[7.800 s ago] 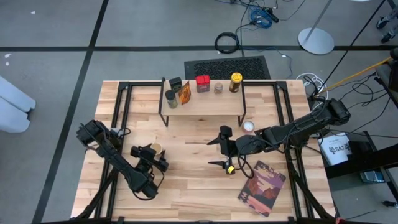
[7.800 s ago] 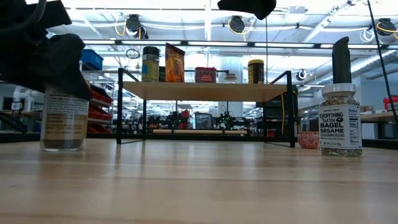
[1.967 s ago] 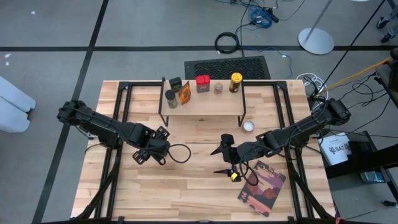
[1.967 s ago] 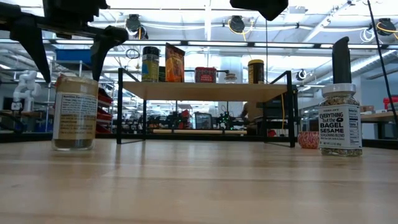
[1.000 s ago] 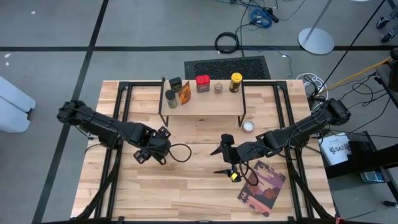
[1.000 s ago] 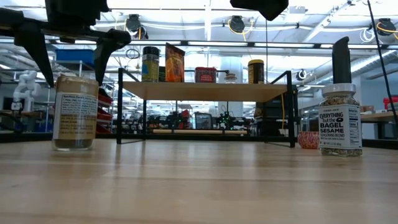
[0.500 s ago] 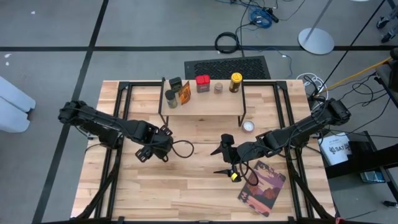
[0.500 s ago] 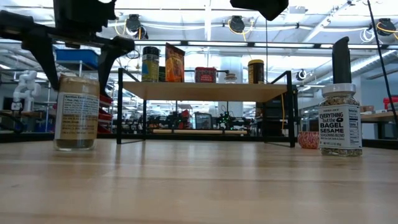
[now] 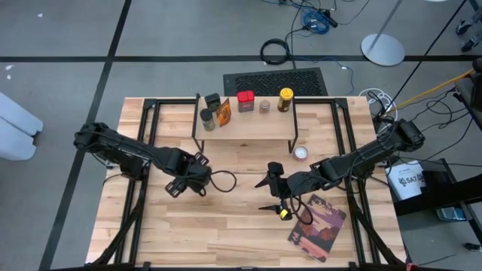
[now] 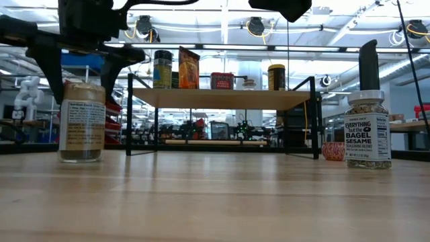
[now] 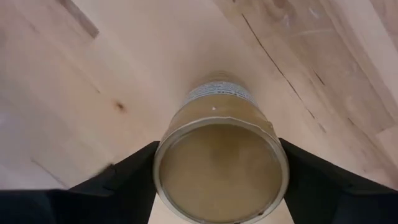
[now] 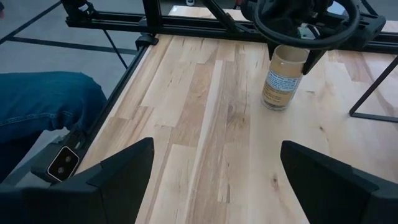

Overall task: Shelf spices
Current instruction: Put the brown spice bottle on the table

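Clearly legible "EVERYTHING but the BAGEL SESAME" jar (image 10: 367, 130), left tool (image 10: 80, 64) part-open astride tan-topped jar (image 10: 81, 122), right tool (image 9: 269, 187) wide open, empty

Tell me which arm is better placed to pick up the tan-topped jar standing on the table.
The left. The left gripper sits directly over the tan-topped jar, one finger on each side. The right gripper hangs open near the book, far from it.

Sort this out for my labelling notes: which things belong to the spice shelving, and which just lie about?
Job:
shelf
tan-lidded jar, between left gripper's fingers
bagel seasoning jar, under right gripper
red tin
yellow-topped jar

Lying about:
book
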